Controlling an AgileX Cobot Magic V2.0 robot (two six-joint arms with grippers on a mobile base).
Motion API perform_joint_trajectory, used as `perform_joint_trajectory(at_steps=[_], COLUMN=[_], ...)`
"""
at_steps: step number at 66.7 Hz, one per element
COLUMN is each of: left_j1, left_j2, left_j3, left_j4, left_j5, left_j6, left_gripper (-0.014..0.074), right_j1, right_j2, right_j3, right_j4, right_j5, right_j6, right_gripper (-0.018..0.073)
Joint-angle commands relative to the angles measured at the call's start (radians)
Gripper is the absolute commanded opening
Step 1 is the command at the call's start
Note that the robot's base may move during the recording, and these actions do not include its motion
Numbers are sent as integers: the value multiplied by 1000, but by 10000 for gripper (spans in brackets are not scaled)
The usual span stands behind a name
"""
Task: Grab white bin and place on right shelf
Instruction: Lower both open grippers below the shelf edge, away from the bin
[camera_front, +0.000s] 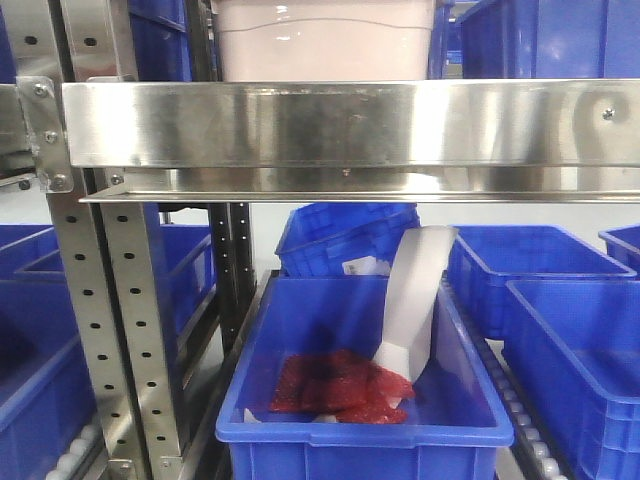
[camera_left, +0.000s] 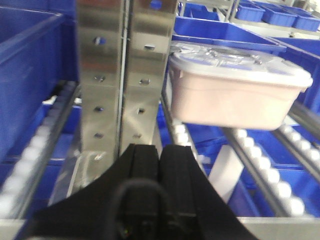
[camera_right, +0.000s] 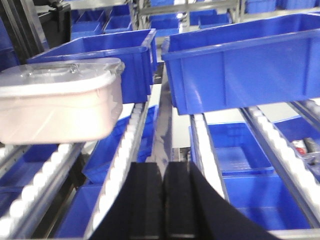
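Honestly the bin (camera_left: 235, 87) is already sitting lid-up on the shelf (camera_front: 340, 135) rollers behind that steel rail, which is why both end effectors (camera_left: 159, 165) (camera_right: 162, 192) are hanging back, fingers pressed together, gripping nothing.

Bright, even overhead light glares off the steel rail (camera_front: 350, 125) and the white bin (camera_left: 235, 87) lid, while both wrist views go soft, close black fingers (camera_right: 150, 200) badly blurred.
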Motion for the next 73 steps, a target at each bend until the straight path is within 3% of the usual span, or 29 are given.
perform_joint_trajectory(at_steps=[1, 17, 31, 43, 50, 73], left_j1=[15, 132, 139, 139, 139, 139], left_j2=[-92, -361, -632, -855, -921, -935], left_j3=[55, 283, 459, 538, 547, 547], left_j4=[13, 13, 16, 46, 46, 42], left_j5=[-133, -133, -120, -31, 18, 18], left_j6=[-10, -10, -10, -10, -10, -10], left_gripper=[-118, -118, -118, -118, -118, -118], right_j1=[2, 2, 2, 2, 2, 2], right_j2=[-69, -300, -536, -709, -746, -748], right_j3=[40, 256, 412, 451, 451, 451], right_j4=[1, 4, 13, 13, 18, 26], right_j5=[-103, -96, -61, 106, 135, 129], right_j6=[2, 2, 2, 2, 2, 2], right_gripper=[68, 67, 67, 67, 67, 67])
